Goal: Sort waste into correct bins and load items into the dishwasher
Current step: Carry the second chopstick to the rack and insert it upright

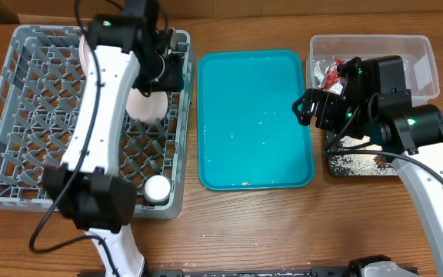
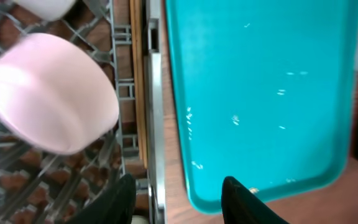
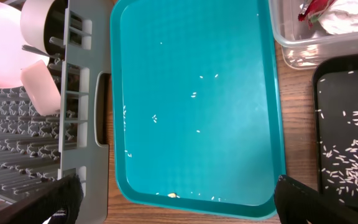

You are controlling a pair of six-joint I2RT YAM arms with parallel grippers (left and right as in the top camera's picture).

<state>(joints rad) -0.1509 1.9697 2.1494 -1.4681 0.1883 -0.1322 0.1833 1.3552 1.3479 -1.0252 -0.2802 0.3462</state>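
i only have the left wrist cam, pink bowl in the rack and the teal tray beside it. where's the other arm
Observer: The right gripper hangs open at the teal tray's right edge, holding nothing.
Operator: ok whats in the clear bin, cant see it
Observer: The clear tub holds a red-and-silver wrapper and white tissue.
Operator: anything else in the rack near me
Observer: A small white cup stands in the rack's corner nearest the robot, on the teal tray's side.
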